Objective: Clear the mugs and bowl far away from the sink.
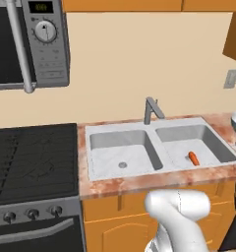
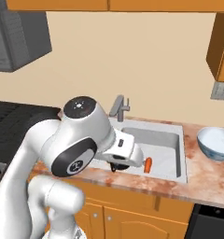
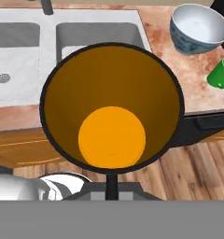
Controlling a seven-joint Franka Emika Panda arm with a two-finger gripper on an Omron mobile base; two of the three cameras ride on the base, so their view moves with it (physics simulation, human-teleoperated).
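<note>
Hand view: black mug (image 3: 111, 107) is pinched by its handle in the gripper (image 3: 112, 184) (thin hold); slippage could be caused by tilting.

Blk mug (image 3: 111, 107) held; bowl (image 3: 198, 29), grn mug (image 3: 220, 74) on counter

You are looking at a microwave (image 1: 30, 44) hanging above a black stove (image 1: 34, 162), a small orange carrot (image 1: 193, 158) lying in a basin, and a speckled reddish counter (image 2: 202, 179) topping wooden cabinets (image 1: 115, 221).
</note>
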